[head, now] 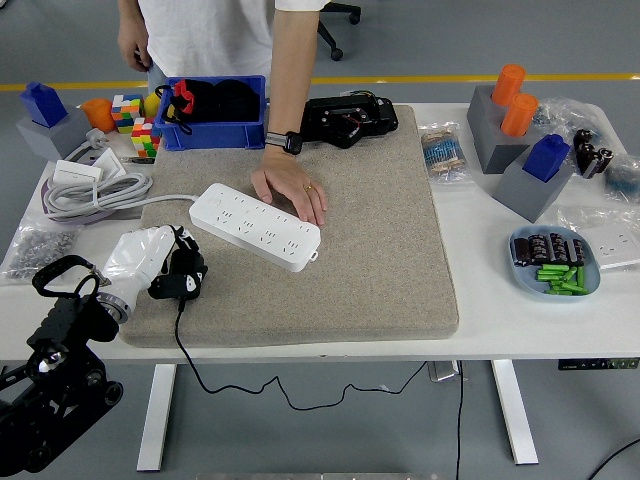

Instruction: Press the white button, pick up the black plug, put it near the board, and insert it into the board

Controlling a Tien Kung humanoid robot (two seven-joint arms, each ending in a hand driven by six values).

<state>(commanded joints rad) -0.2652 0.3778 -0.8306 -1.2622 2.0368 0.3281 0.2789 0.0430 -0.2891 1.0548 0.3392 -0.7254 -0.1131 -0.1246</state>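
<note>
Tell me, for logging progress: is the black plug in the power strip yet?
Out. The left hand holds the black plug on the mat, beside the power strip.

The robot's white-shelled left hand (pixel 152 262) grips a black plug (pixel 183 276) on the grey felt mat (pixel 370 250), with a white rectangular power strip (pixel 256 226) just beyond it, steadied by a person's hand (pixel 290 186).
</note>
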